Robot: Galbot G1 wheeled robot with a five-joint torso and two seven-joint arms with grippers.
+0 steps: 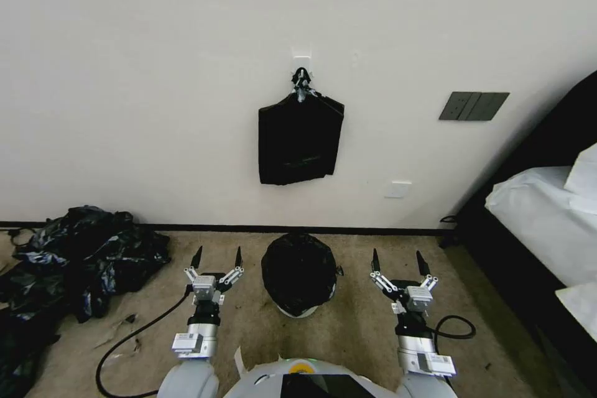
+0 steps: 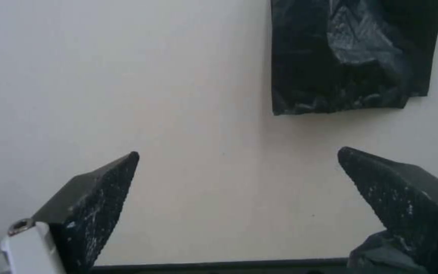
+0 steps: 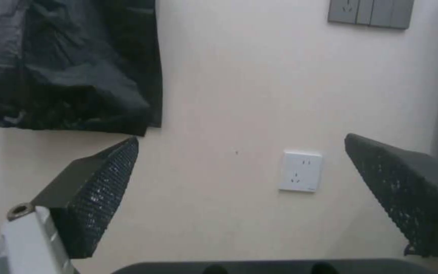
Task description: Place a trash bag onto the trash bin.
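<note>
The trash bin (image 1: 297, 310) stands on the carpet (image 1: 348, 336) directly ahead of the robot, at 12 o'clock, close to the wall (image 1: 155, 74). The trash bag (image 1: 298, 270) is draped over the bin and covers its mouth and most of its sides; only a cream strip of the bin's lower wall shows beneath the black plastic. What lies inside the bin cannot be told.

The left gripper (image 1: 217, 257) hovers just beside the bin at its 9 o'clock, fingers spread wide apart, holding nothing. The right gripper (image 1: 398, 261) hovers near the bin at its 3 o'clock, fingers equally wide apart, holding nothing. Neither touches the bag.

On the wall above the bin, a flat black bundle (image 1: 300, 140) with a knotted top hangs from a hook (image 1: 301, 74). A mound of black bags (image 1: 74, 261) lies on the carpet at 9 to 10 o'clock. A grey switch panel (image 1: 474, 106) and a white socket (image 1: 397, 189) sit on the wall at 1 to 2 o'clock; a bed (image 1: 547, 224) stands at 3 o'clock.
</note>
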